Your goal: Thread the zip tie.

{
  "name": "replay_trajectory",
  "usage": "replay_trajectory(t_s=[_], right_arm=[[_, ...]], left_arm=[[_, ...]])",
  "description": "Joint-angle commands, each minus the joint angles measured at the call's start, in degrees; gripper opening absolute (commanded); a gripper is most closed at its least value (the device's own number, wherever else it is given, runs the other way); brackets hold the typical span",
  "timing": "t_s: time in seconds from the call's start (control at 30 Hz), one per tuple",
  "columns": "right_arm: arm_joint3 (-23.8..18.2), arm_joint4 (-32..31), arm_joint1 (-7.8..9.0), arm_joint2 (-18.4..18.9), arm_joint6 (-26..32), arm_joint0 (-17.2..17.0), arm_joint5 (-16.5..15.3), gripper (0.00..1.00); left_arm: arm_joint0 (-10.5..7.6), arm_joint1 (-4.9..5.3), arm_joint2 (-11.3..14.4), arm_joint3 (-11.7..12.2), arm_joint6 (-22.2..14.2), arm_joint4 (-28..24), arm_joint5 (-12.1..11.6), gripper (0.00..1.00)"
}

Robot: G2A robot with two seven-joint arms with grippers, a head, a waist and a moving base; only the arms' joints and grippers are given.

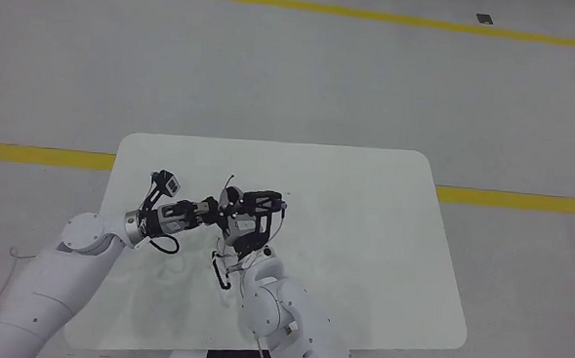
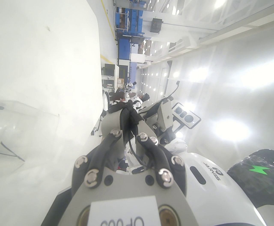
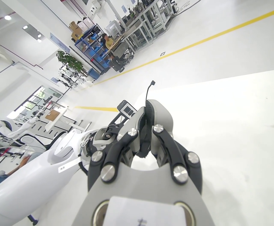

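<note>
A thin black zip tie point(image 3: 147, 92) is pinched between the pads of my right gripper point(image 3: 147, 107), which is shut on its strap. Its square head pokes out past the fingertips, above the white table point(image 3: 224, 111). In the top view the tie point(image 1: 230, 183) sticks up where both grippers meet, left of the table's middle. My left gripper point(image 2: 128, 113) has its black pads pressed together, and I cannot make out anything between them. It sits right beside the right gripper point(image 1: 237, 208), whose tie point(image 2: 174, 88) shows just beyond it. The left gripper point(image 1: 218, 208) comes in from the left.
A clear plastic sheet or bag point(image 2: 25, 128) with a black tie point(image 2: 10, 152) inside lies on the table beside the left arm. The white table point(image 1: 363, 232) stretches bare to the right and back. Yellow floor lines point(image 1: 521, 199) run beyond its edges.
</note>
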Motion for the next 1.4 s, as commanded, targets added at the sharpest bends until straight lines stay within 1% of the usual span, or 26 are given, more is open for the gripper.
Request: replay_trajectory(t_s=[0.0,0.2,0.5,0.97,1.37], right_arm=[[0.05,-0.15,0.03,-0.03,0.08,0.05,0.16,0.0],[-0.1,-0.3,0.14,-0.06,-0.02,-0.14,0.52,0.0],[-0.79,0.49,0.3,0.13,-1.19,-0.57,0.11,0.0],[-0.14,1.77,0.34,0.09,-2.41,-0.33,0.27,0.0],[0.3,2.99,0.29,0.29,-3.56,-0.22,1.29,0.0]], left_arm=[[0.0,0.0,0.0,0.0,0.0,0.0,0.0,0.0],[0.0,0.0,0.0,0.0,0.0,0.0,0.0,0.0],[0.0,0.0,0.0,0.0,0.0,0.0,0.0,0.0],[0.0,0.0,0.0,0.0,0.0,0.0,0.0,0.0],[0.0,0.0,0.0,0.0,0.0,0.0,0.0,0.0]])
